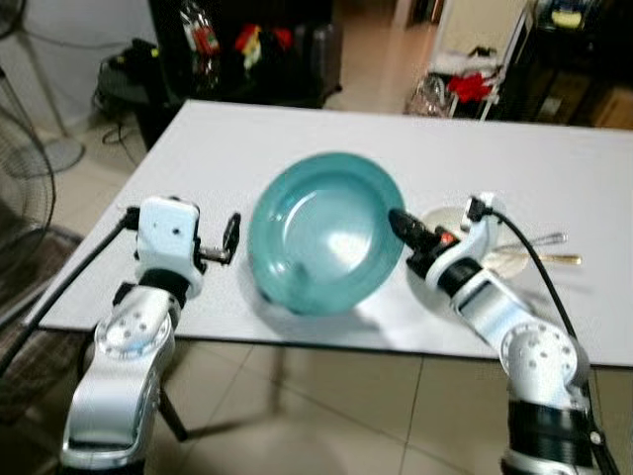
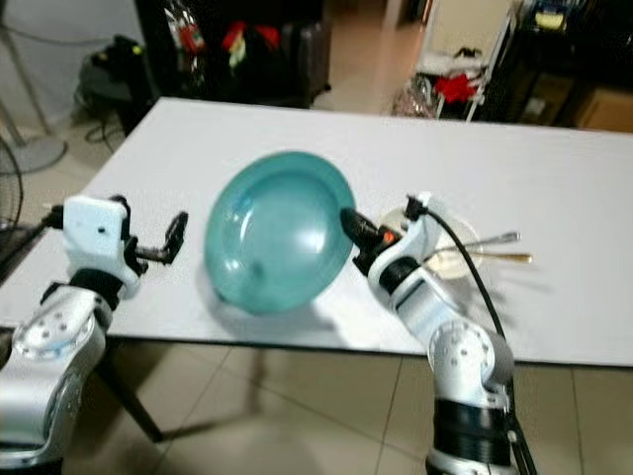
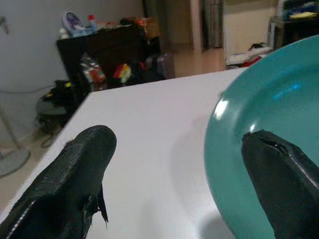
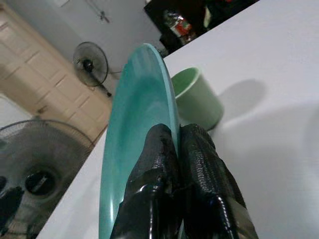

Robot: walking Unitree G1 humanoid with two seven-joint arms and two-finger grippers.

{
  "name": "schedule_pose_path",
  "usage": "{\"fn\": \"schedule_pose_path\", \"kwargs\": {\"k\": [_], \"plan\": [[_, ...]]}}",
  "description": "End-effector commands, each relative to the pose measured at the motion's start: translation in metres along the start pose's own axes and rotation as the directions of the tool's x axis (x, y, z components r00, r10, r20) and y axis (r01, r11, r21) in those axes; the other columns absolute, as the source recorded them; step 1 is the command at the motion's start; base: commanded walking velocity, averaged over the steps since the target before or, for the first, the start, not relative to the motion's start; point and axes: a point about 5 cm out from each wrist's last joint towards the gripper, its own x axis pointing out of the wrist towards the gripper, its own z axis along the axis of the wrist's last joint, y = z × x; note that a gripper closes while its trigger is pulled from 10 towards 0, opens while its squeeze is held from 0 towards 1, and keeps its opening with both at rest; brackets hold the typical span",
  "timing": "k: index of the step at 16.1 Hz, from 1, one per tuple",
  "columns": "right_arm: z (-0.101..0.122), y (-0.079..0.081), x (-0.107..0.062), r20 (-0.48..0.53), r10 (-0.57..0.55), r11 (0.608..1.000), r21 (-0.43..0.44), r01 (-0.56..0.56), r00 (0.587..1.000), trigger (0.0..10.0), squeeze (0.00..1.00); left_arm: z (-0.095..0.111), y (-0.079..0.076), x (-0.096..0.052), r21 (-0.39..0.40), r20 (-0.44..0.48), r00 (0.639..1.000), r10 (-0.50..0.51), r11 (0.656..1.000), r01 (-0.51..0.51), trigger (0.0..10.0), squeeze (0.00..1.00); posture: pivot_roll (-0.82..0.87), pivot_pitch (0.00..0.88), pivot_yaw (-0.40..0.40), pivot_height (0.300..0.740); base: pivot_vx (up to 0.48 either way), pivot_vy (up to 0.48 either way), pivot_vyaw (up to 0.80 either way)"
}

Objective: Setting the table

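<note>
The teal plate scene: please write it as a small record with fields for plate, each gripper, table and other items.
plate: round teal plate, tilted, raised off the table
right gripper: right gripper shut on the plate rim
left gripper: left gripper open, beside the plate, not touching
table: white rectangular table
other items: pale green cup behind the plate; small white dish with metal cutlery

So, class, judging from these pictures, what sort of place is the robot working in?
Probably a lived-in home, in a dining or living area: a plain white table holding a round teal plate gripped by the right gripper, a standing electric fan on the floor, and a cluttered dark cabinet behind.
</note>
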Motion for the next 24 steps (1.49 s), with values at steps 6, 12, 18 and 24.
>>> {"fn": "schedule_pose_path", "kwargs": {"k": [6,12,18,24], "plan": [[-0.015,-0.012,0.003,-0.059,-0.083,0.985,0.148,0.091,0.995,10.0,0.0,0.001,-0.009,-0.011,0.042,-0.031,0.961,-0.276,0.96,0.277,10.0,0.0,-0.02,0.0,-0.019,0.74,0.0,0.0,0.0],[-0.041,-0.03,0.023,-0.135,-0.184,0.911,0.349,0.22,0.974,10.0,0.0,-0.001,-0.016,-0.021,0.044,-0.073,0.907,-0.414,0.908,0.417,10.0,0.0,-0.01,0.0,-0.008,0.74,0.0,0.0,0.0],[-0.056,-0.042,0.038,-0.176,-0.248,0.83,0.47,0.302,0.953,10.0,0.0,0.0,-0.015,-0.022,0.044,-0.079,0.905,-0.419,0.905,0.423,10.0,0.0,0.0,0.0,-0.006,0.74,0.0,0.0,0.0],[-0.048,-0.052,0.054,-0.13,-0.307,0.804,0.494,0.33,0.943,10.0,0.0,0.002,-0.014,-0.021,0.051,-0.075,0.907,-0.414,0.907,0.418,10.0,0.0,0.01,0.0,-0.002,0.74,0.0,0.0,0.0]]}}
